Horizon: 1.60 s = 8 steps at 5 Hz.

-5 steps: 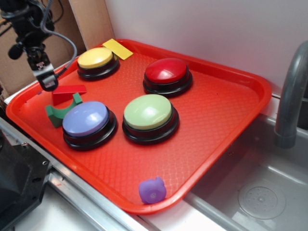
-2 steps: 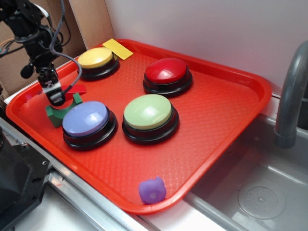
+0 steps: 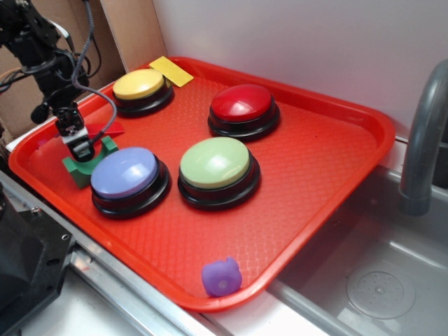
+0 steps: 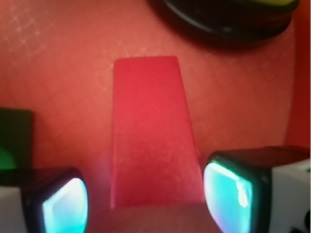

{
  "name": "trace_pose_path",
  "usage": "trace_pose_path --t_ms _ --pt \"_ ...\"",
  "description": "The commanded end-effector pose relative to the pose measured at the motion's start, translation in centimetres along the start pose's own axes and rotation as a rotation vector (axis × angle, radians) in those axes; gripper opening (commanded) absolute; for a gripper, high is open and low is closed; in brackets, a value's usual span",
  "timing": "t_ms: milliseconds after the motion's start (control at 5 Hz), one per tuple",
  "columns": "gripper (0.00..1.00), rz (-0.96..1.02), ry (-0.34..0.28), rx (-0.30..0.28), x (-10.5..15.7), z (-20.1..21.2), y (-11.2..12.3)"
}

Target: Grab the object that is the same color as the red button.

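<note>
Glossy plastic dome on the red button (image 3: 242,102), seated in a shiny black base. Matt, smooth face on the red wedge block (image 4: 151,131). Textured plastic on the tray (image 3: 322,168), crossed by a fine diamond grid. Dull grey metal for the faucet (image 3: 423,140). Glowing translucent pads (image 4: 228,193) in black housings on the gripper (image 4: 146,199)

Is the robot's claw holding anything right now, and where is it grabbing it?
Nothing yet. The gripper is open, its fingers on either side of the red wedge block, not squeezing it.
</note>
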<state>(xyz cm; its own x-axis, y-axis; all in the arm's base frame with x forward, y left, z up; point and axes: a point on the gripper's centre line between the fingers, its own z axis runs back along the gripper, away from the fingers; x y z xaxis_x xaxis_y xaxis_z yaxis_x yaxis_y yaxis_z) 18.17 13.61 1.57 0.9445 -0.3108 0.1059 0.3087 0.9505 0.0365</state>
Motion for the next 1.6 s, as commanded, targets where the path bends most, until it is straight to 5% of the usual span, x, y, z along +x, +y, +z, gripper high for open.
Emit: trace_pose_path --t_ms 0,200,600,800,1400 --pt "0.53 0.014 -0.020 0.021 0.7 0.3 1.7" --pt "0.00 0.034 -0.029 0.017 0.5 0.6 1.7" --pt "0.00 0.186 0.033 0.047 1.8 5.1 0.2" --pt "0.00 0.254 0.004 0.055 3.9 8.2 -2.0" --pt "0.00 0.392 -0.030 -0.050 8.6 12.3 -7.0"
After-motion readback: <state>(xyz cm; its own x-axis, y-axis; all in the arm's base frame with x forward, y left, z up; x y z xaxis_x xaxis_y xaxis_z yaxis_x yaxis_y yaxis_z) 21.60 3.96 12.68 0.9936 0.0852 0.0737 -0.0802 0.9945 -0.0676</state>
